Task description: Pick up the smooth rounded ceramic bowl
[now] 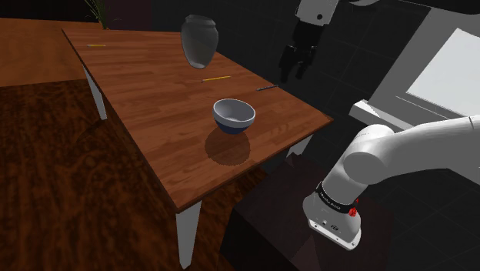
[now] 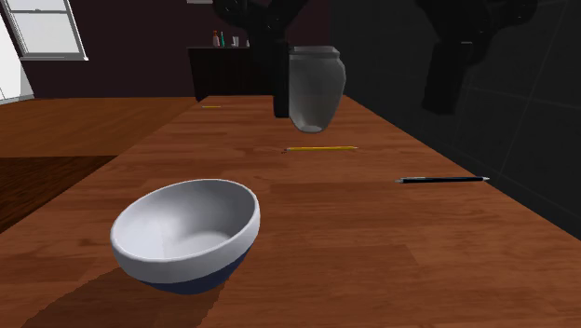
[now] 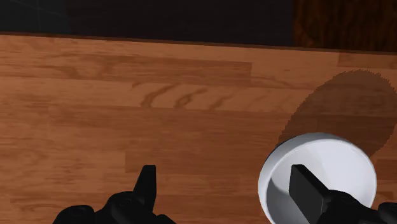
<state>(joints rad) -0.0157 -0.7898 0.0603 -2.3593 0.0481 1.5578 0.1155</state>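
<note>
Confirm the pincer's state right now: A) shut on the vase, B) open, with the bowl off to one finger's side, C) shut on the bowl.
B: the pincer stands open above the table, and the bowl lies off to one side of it, unheld.

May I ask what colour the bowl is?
The bowl is white with a dark blue base; best in the second exterior view.
</note>
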